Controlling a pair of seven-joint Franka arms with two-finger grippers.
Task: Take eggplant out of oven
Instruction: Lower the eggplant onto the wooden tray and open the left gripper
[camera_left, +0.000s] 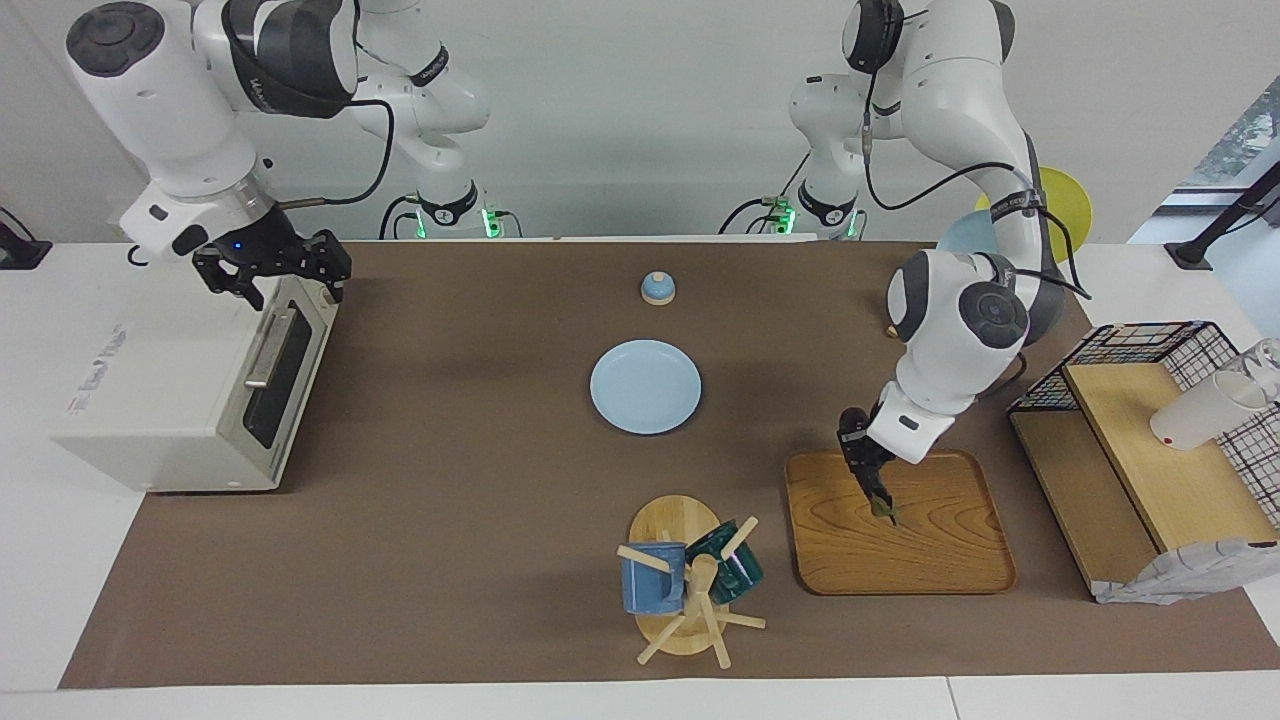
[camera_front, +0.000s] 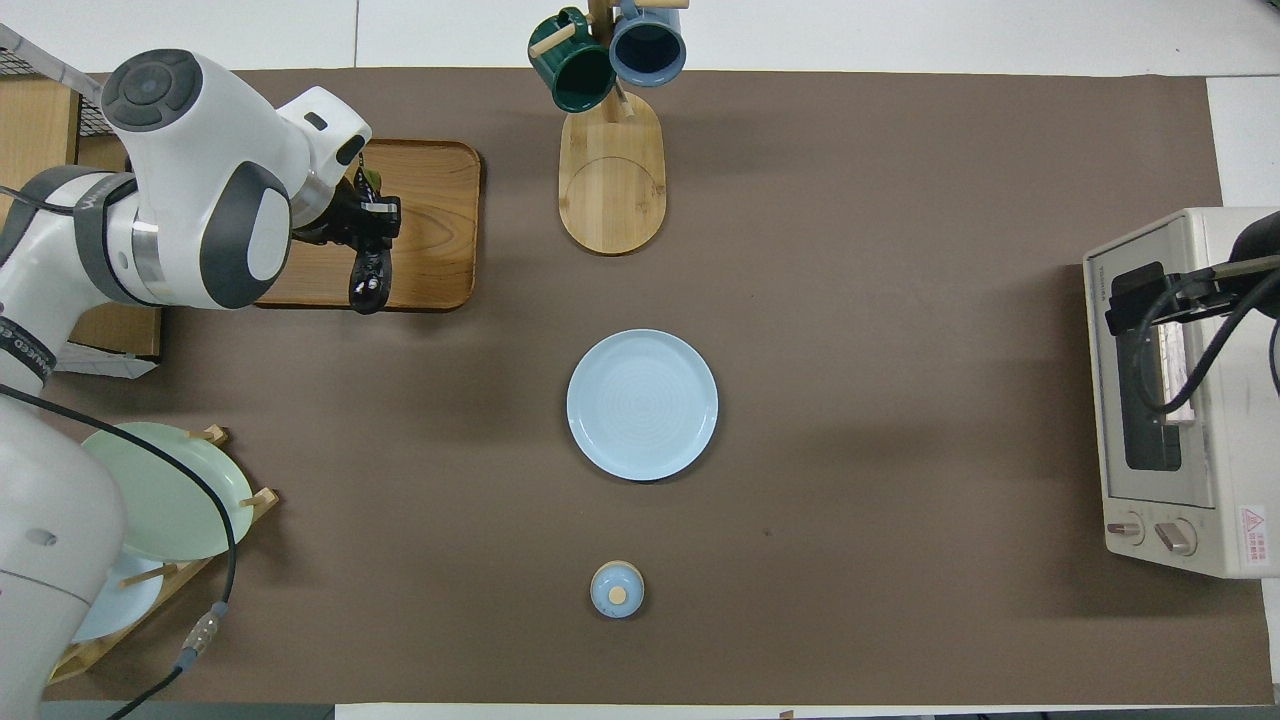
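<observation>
I am watching the left gripper (camera_left: 866, 462) hanging over the wooden tray (camera_left: 950, 540), which is lying toward the left arm's end of the table, farther from the robots than the blue plate (camera_left: 645, 386). Its fingers are clamping the eggplant (camera_front: 368, 285) around the middle. The eggplant is hanging roughly level, with the dark, rounded end pointing toward the robots and the greenish stem end pointing away from them. The stem tip is above the wood.

The eggplant is well apart from the oven (camera_left: 150, 400), which is sitting at the right arm's end of the table with its dark glass door and bar handle facing the middle of the table. I am seeing the right gripper (camera_left: 285, 288) hovering over the top front edge of the oven, its fingers spread wide with nothing between them.

The blue plate is lying bare at the middle of the brown mat, with a small blue lid (camera_left: 657, 288) nearer to the robots and the mug rack (camera_left: 690, 590) farther from them, beside the tray.
</observation>
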